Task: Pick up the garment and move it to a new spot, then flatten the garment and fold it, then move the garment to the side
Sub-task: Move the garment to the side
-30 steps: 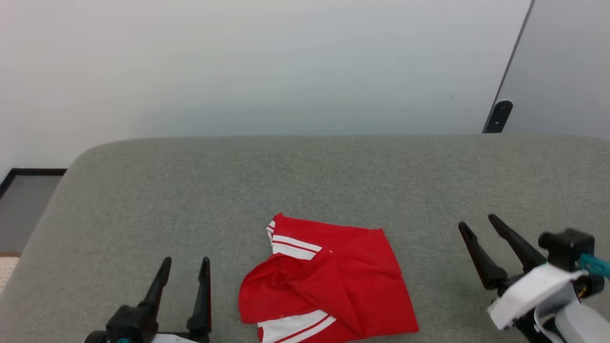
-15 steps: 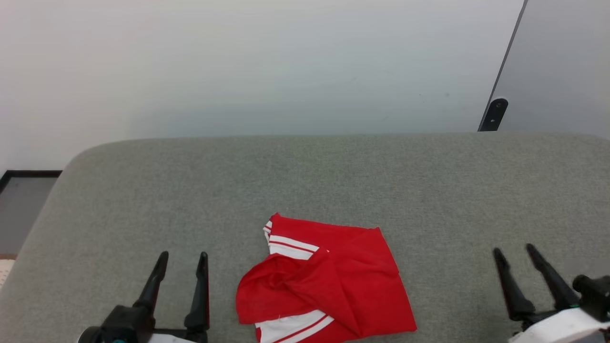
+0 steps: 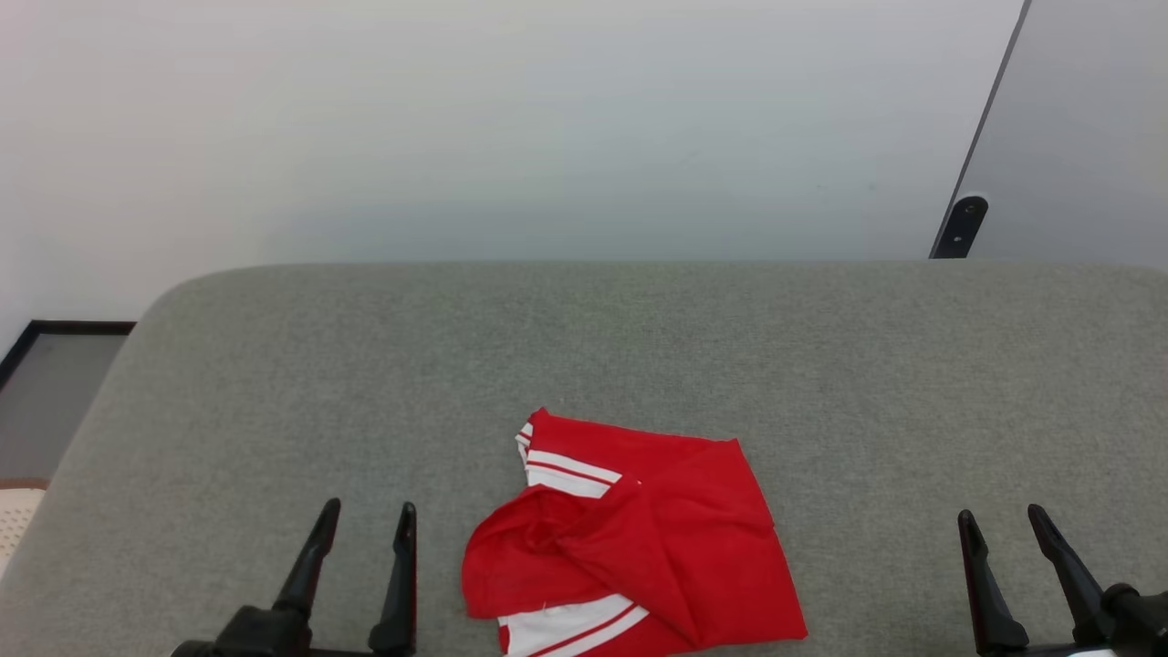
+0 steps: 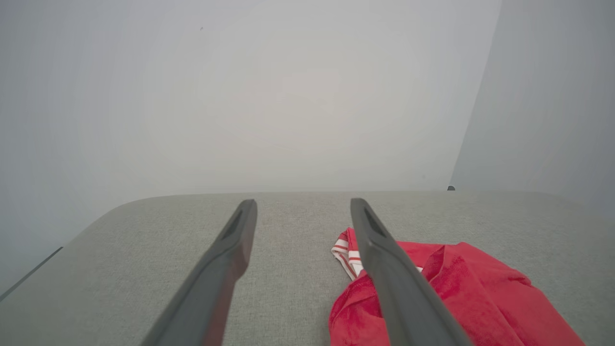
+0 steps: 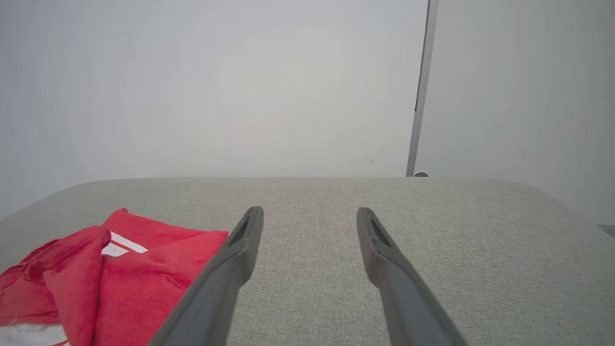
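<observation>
A: Grippers?
B: Left gripper (image 3: 370,506) at lower left, right gripper (image 3: 1000,513) at lower right. Fingers spread on both, gripping nothing.
A: Garment?
B: Garment (image 3: 639,538) crumpled at bottom centre between them, untouched, on the grey cushion (image 3: 584,347). Black fitting (image 3: 958,226) at upper right by the wall.

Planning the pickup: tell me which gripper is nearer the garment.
Left. The left gripper sits just left of the garment, jaws open; the right gripper stands farther off to its right, also open.
</observation>
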Motion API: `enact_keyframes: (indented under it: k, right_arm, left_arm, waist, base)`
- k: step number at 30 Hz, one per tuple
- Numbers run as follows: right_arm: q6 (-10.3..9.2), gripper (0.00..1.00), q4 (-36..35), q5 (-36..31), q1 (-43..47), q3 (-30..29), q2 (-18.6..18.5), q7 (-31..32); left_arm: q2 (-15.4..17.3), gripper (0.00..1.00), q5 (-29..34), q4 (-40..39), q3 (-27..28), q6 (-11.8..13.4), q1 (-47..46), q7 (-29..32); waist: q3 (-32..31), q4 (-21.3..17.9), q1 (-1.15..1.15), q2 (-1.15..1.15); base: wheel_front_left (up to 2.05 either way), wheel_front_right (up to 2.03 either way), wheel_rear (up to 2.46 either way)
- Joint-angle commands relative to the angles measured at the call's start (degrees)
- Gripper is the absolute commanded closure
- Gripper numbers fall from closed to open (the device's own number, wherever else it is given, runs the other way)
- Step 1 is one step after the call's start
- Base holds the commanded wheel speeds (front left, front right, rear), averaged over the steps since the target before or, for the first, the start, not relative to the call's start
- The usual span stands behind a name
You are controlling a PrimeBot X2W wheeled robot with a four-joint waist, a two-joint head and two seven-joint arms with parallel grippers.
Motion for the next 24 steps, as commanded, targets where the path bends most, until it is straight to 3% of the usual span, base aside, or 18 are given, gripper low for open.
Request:
enact_keyframes:
  k: [1, 24]
  right_arm:
    - [-0.10, 0.00, -0.38, -0.59, 0.73, -0.20, 0.31, -0.20]
    - [-0.10, 0.00, -0.09, -1.78, 1.78, 0.02, 0.57, -0.20]
  left_arm:
    - [-0.10, 0.00, 0.21, 0.08, -0.13, -0.29, 0.41, -0.09]
    - [0.66, 0.00, -1.73, 3.50, -2.67, -0.44, -0.67, -0.09]
  waist:
    - [-0.21, 0.27, 0.00, 0.00]
    - [-2.40, 2.96, 0.00, 0.00]
  base:
    - [0.00, 0.00, 0.00]
    - [0.00, 0.00, 0.00]
